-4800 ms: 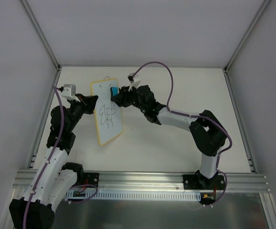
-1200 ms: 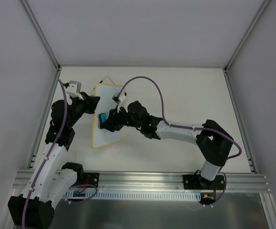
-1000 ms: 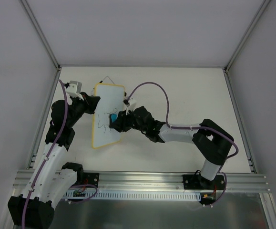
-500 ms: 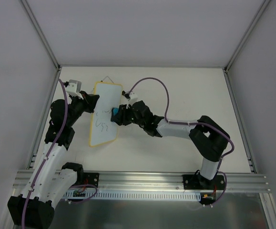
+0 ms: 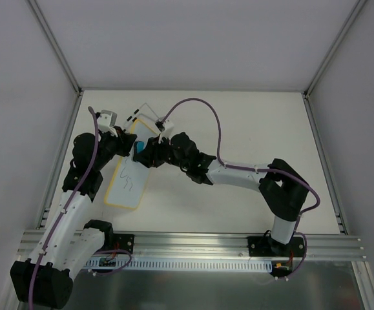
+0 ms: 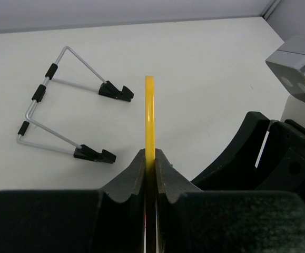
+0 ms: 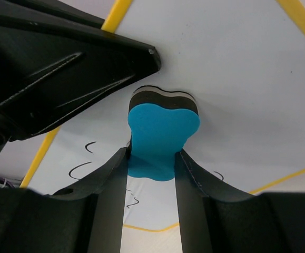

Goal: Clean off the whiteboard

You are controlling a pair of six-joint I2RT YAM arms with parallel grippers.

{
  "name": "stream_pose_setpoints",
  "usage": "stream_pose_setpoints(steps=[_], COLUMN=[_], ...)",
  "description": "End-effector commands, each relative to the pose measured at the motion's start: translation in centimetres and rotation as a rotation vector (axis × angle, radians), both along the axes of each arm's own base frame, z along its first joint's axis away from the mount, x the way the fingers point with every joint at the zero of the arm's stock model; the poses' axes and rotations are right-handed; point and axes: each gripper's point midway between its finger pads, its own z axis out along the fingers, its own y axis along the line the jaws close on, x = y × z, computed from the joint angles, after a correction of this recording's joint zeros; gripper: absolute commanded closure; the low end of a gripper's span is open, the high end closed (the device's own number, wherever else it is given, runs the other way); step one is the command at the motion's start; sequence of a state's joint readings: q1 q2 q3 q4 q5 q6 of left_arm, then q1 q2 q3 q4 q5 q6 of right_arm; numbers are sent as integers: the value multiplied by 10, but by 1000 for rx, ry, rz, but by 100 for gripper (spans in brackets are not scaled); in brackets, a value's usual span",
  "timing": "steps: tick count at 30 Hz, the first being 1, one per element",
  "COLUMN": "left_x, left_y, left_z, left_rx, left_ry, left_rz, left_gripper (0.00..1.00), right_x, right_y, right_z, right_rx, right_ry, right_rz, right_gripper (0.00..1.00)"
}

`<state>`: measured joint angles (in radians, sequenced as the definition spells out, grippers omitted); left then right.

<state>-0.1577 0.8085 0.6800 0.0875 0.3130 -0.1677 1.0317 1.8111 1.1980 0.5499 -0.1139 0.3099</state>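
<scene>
Left wrist: left gripper (image 6: 149,159) is pinching the whiteboard (image 6: 149,113) edge, steadying it for wiping. Right gripper (image 7: 151,163) is clamping the blue eraser (image 7: 163,126) against its face.

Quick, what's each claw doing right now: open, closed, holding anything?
Left claw: closed, clamping the edge of the yellow-framed white whiteboard.
Right claw: closed, holding the blue foam eraser block.

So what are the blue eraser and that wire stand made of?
Blue eraser: probably soft foam, matte, with a dark felt-like layer; it is narrower where squeezed. Wire stand: thin silvery rod, likely metal, black rubbery-looking sleeves and feet.
</scene>
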Motion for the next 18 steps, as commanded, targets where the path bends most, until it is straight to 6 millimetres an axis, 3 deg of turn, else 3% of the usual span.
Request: stream_pose_setpoints(steps=[1, 4, 8, 12, 18], left_x=[-8, -5, 3, 15, 34], left_y=[-17, -17, -14, -12, -6], left_z=[4, 3, -5, -14, -32], left_rx=[-12, -15, -29, -55, -95], left_ry=[-12, -3, 40, 93, 176], left_rz=[-90, -82, -47, 6, 95], left_gripper=[100, 100, 100, 100, 100], right_x=[-4, -2, -4, -2, -1], right_y=[4, -2, -16, -33, -42], right_z=[39, 19, -28, -55, -64], right_rx=[126, 90, 7, -17, -9], right_ry=[-65, -52, -5, 35, 29], right_rz=[13, -9, -17, -42, -35], right_gripper=[100, 100, 100, 100, 100])
